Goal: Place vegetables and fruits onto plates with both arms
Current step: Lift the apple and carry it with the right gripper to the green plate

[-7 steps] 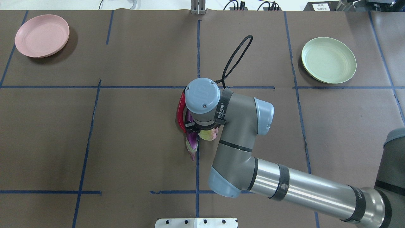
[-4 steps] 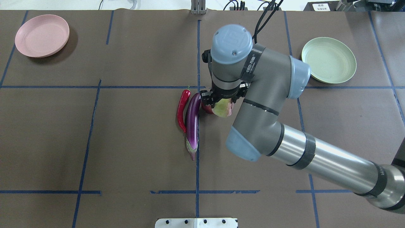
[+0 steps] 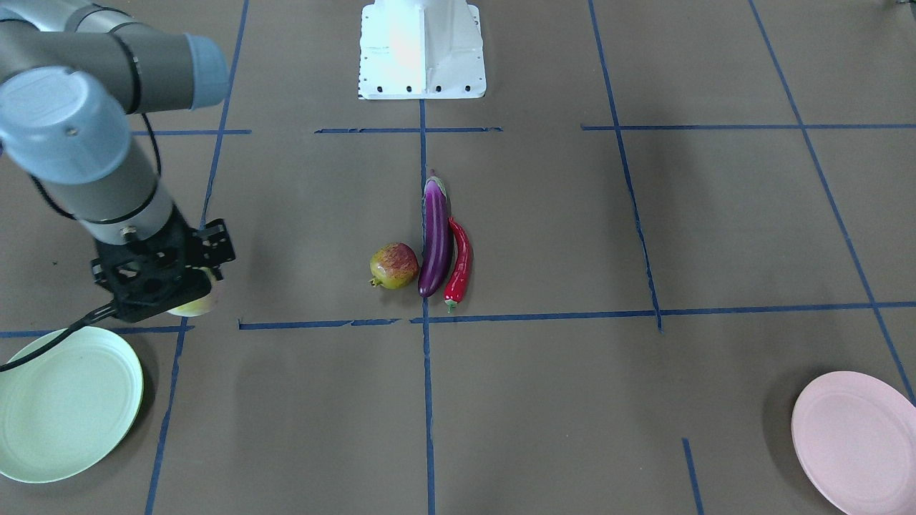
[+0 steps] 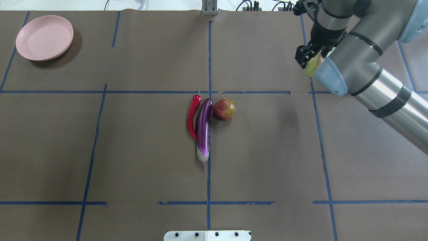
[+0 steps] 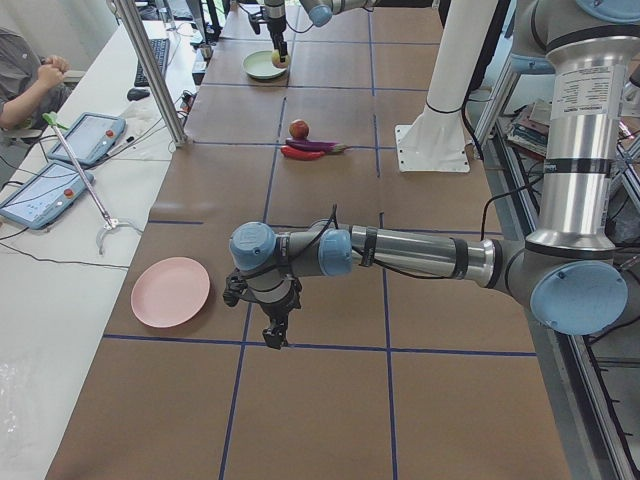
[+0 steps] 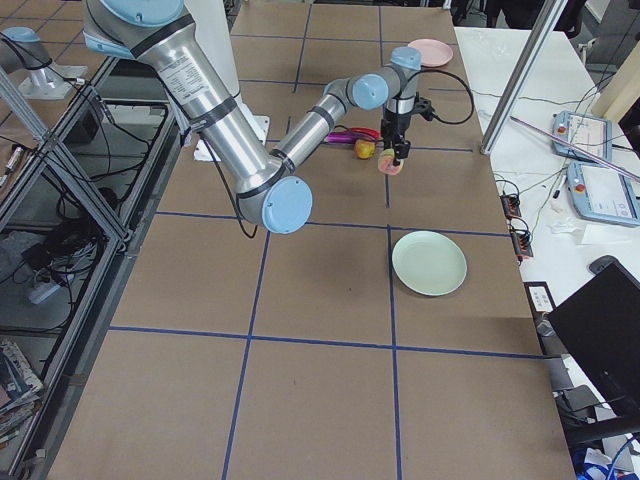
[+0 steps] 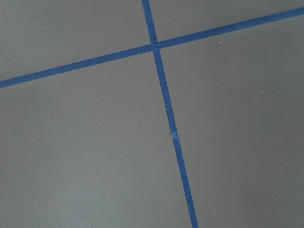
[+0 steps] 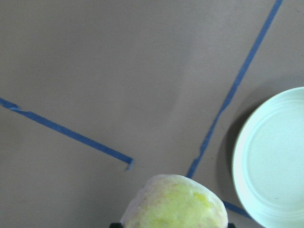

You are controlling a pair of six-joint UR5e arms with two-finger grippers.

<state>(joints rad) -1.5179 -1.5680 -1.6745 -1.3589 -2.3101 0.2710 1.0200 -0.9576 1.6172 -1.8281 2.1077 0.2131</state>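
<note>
My right gripper (image 3: 157, 286) is shut on the pale yellow-green fruit (image 3: 197, 304) and holds it above the table, just short of the mint green plate (image 3: 64, 400). The right wrist view shows the fruit (image 8: 173, 202) at the bottom and the plate (image 8: 273, 156) to its right. The purple eggplant (image 4: 204, 129), red chili (image 4: 192, 115) and pomegranate (image 4: 223, 109) lie together at the table's middle. The pink plate (image 4: 44, 37) sits far left, with nothing on it. My left gripper (image 5: 275, 335) hangs well above the table near the pink plate (image 5: 170, 291); I cannot tell whether it is open or shut.
The white robot base (image 3: 421, 50) stands at the table's near edge. Blue tape lines (image 7: 164, 95) cross the brown table cover. A side table with tablets (image 5: 45, 185) and a metal post (image 5: 150, 70) runs along the far side, with an operator there.
My right arm lifted the yellow-green fruit from beside the eggplant and carried it far and right toward the green plate. The pomegranate now shows uncovered.
</note>
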